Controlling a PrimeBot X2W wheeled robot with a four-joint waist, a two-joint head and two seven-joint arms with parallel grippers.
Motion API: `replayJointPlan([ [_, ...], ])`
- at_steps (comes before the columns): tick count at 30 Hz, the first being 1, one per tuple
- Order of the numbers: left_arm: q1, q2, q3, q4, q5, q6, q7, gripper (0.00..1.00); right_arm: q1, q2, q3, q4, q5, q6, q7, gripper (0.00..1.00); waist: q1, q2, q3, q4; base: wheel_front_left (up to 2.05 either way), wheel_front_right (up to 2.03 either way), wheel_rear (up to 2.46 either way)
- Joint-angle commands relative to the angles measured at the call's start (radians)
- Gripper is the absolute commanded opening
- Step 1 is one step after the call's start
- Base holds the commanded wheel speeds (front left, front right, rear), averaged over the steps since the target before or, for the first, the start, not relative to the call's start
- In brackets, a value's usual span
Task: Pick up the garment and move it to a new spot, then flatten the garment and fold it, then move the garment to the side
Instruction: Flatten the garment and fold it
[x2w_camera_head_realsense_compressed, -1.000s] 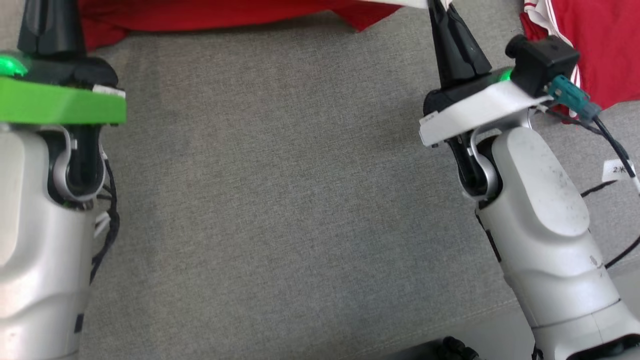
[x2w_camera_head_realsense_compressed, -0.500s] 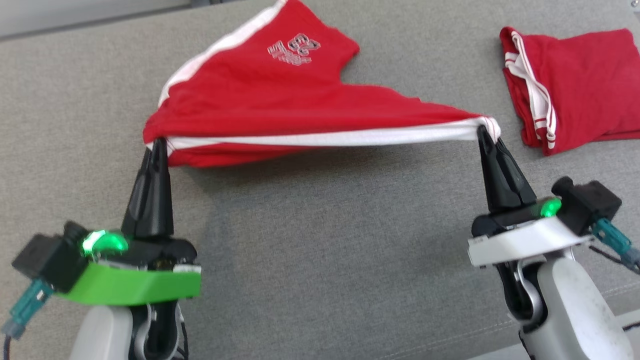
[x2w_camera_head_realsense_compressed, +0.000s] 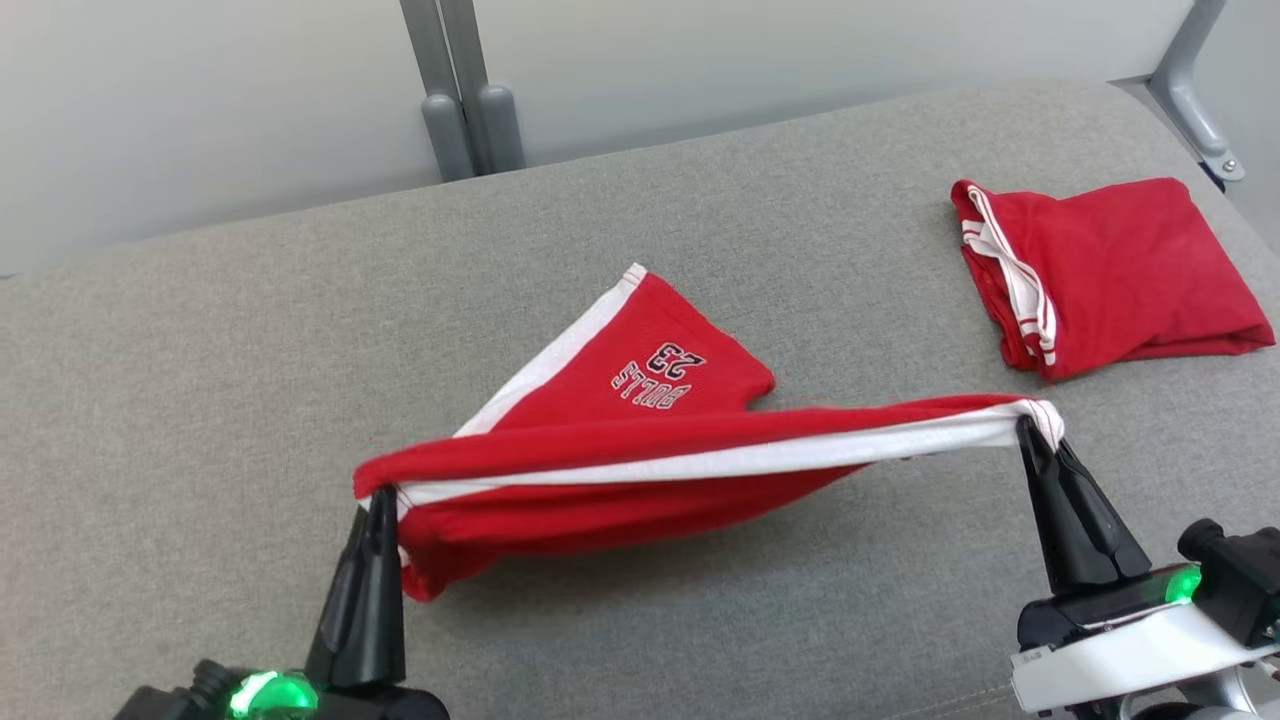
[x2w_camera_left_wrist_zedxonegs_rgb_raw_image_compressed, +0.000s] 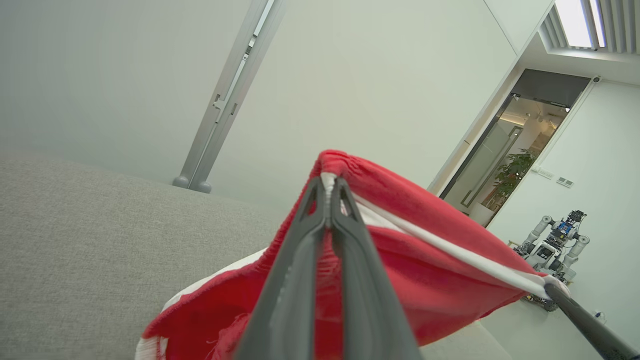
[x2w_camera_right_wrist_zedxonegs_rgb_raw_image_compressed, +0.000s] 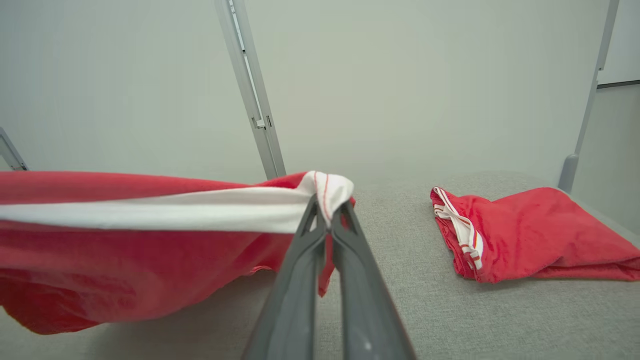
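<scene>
The left tool (x2w_camera_head_realsense_compressed: 381, 508) is closed on one end of the white side stripe of the red garment (x2w_camera_head_realsense_compressed: 600, 512). The right tool (x2w_camera_head_realsense_compressed: 1026, 432) is closed on the other end. The stripe is stretched between them, above the grey worktop (x2w_camera_head_realsense_compressed: 200, 420). One printed leg lies on the worktop behind. A folded garment (x2w_camera_head_realsense_compressed: 1110, 270) lies apart, at the far right.

Head high, wrists low, common garment (x2w_camera_head_realsense_compressed: 600, 440)
</scene>
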Motion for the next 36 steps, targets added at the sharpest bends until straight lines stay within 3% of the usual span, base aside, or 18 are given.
replayJointPlan([
  [1,0.027,-0.003,-0.002,-0.003,-0.004,0.003,-0.005,0.00,0.019,0.001,-0.010,-0.015,-0.003,-0.002,0.015,0.00,0.0001,0.0000,-0.011,0.008,0.00,0.00,0.00],
  [9,0.056,-0.018,-0.066,0.108,-0.042,0.003,-0.004,0.00,-0.012,-0.005,-0.022,0.034,0.002,-0.002,0.069,0.00,0.0001,0.0000,0.027,0.073,0.00,0.00,0.00],
  [19,-0.063,-0.032,-0.098,0.314,-0.084,0.003,-0.002,0.00,-0.208,-0.072,0.006,0.236,-0.005,-0.002,0.119,0.00,0.0001,0.0000,0.079,0.185,0.00,0.00,0.00],
  [29,-0.278,-0.043,-0.172,0.561,-0.162,0.037,0.052,0.00,-0.523,-0.163,0.146,0.589,0.035,-0.002,0.171,0.00,0.0001,0.0000,0.111,0.286,0.00,0.00,0.00],
  [36,-0.379,-0.043,-0.252,0.653,-0.199,0.056,0.047,0.00,-0.706,-0.194,0.257,0.795,0.068,-0.002,0.197,0.00,0.0001,0.0000,0.140,0.329,0.00,0.00,0.00],
])
